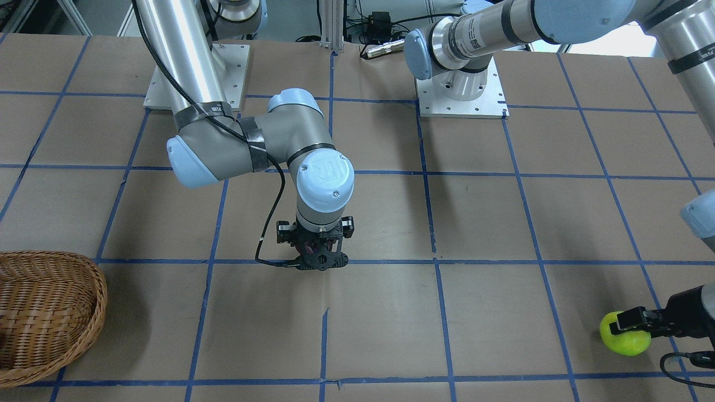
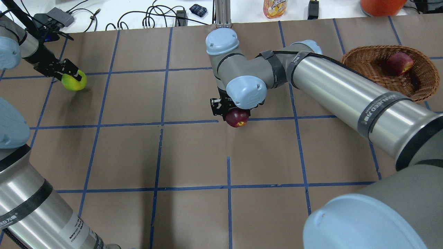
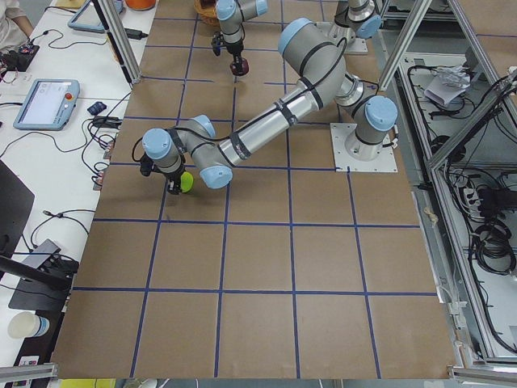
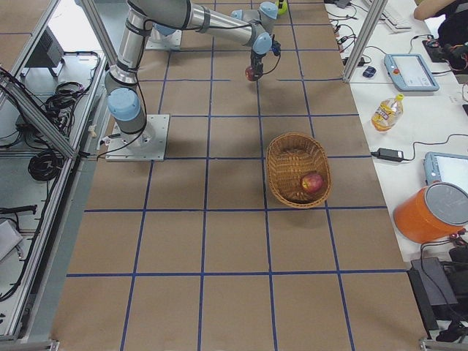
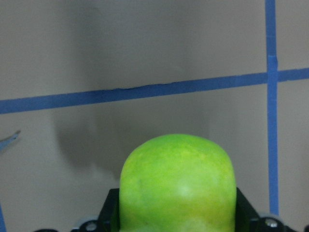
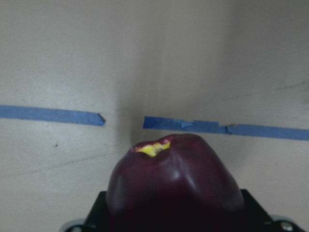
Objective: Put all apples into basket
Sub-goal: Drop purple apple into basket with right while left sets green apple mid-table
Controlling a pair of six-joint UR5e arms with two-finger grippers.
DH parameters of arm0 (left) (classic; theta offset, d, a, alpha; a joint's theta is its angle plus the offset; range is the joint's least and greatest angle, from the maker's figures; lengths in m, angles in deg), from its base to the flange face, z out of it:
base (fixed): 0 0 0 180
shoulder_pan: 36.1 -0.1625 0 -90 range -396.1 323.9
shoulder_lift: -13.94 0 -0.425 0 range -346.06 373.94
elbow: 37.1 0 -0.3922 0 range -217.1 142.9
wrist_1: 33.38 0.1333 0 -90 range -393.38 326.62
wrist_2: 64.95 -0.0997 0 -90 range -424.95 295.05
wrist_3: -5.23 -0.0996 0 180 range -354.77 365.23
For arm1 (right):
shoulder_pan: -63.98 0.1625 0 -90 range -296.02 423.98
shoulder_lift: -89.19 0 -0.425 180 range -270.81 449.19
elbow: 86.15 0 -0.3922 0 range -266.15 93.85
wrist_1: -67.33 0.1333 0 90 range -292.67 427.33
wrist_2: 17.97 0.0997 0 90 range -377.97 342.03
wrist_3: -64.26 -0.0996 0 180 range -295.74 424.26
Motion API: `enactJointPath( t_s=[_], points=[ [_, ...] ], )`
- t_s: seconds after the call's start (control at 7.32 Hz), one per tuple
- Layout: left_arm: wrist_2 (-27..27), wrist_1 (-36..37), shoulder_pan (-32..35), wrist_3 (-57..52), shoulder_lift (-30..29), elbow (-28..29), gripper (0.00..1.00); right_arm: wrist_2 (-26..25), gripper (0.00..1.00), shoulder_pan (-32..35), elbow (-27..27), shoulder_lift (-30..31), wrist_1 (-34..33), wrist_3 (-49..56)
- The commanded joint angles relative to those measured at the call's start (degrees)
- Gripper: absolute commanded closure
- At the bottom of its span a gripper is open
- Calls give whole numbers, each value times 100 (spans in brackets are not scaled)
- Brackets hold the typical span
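My left gripper (image 2: 72, 77) is shut on the yellow-green apple (image 2: 74, 82) at the table's far left; the apple fills the left wrist view (image 5: 178, 186) and also shows in the front view (image 1: 624, 334). My right gripper (image 2: 232, 112) is shut on the dark maroon apple (image 2: 237, 118) near the table's middle, close over a blue tape line; the right wrist view shows the apple (image 6: 173, 186) between the jaws. The red apple (image 2: 399, 64) lies in the wicker basket (image 2: 377, 48) at the far right.
The table is covered in brown paper with a blue tape grid. The right arm's long link (image 2: 346, 93) stretches between the basket and the maroon apple. Cables, a bottle (image 2: 274, 7) and an orange container (image 2: 380, 5) lie beyond the far edge.
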Motion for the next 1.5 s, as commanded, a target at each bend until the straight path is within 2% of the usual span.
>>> enactJointPath(
  t_s=[0.0, 0.27, 0.41, 0.68, 0.82, 0.96, 1.09, 1.23, 1.37],
  points=[
    [272, -529, 739, 1150, 559, -180, 61, -82, 100, -1179, -262, 480, 411, 549],
    [274, -426, 1836, 3045, 956, -514, 62, -213, 100, -2892, -404, 457, 327, 1585],
    [204, 88, 2538, 4039, 1001, -629, 61, -240, 100, -3353, -448, 447, 239, 1939],
    [177, 1091, 3779, 5840, 774, -849, 61, -258, 100, -3760, -378, 377, -173, 2082],
    [159, 1557, 4176, 6190, 616, -972, 61, -250, 100, -4022, -386, 333, -210, 2370],
    [151, 1622, 4511, 6298, 606, -1138, 61, -250, 100, -4199, -326, 211, -210, 2617],
    [-206, 1666, 4784, 6360, 588, -1262, 60, -258, 100, -4314, -325, -25, -541, 2671],
    [-506, 1745, 4934, 6395, 579, -1394, 47, -250, 75, -4480, -316, -280, -936, 2672],
    [-517, 1798, 4962, 6421, 588, -1525, 21, -215, 12, -4578, -316, -352, -992, 2689]
  ],
)
